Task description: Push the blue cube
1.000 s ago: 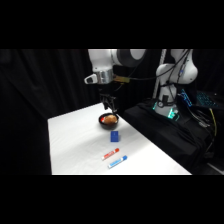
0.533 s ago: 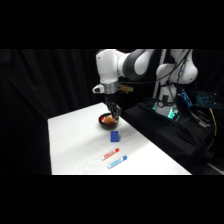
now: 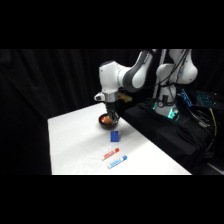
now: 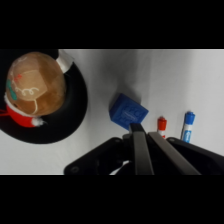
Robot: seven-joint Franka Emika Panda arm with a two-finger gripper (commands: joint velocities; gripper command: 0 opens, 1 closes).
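my claw hangs over the black bowl in the side view, just up-table of the blue cube. from the wrist view my claw shows two fingers rising from the bottom edge, pressed close together with no visible gap, so it reads narrow, holding nothing. fingertips overlap the near edge of the blue cube in the wrist view, but are still up in the air, short of it.

blue cube sits on the white table, just beside the black bowl but apart from it, a strip of table between them. cube looks turned, one corner pointing at my fingers in the wrist view.

bowl holds a round tan object with a red-and-white bit at its edge; what it is exactly i can't tell. in the side view it shows as an orange-red blob inside the bowl.

two markers lie past the cube, side by side and apart from it: a red-and-white marker and a blue-and-white marker. red one lies nearer the cube. table bare around them.
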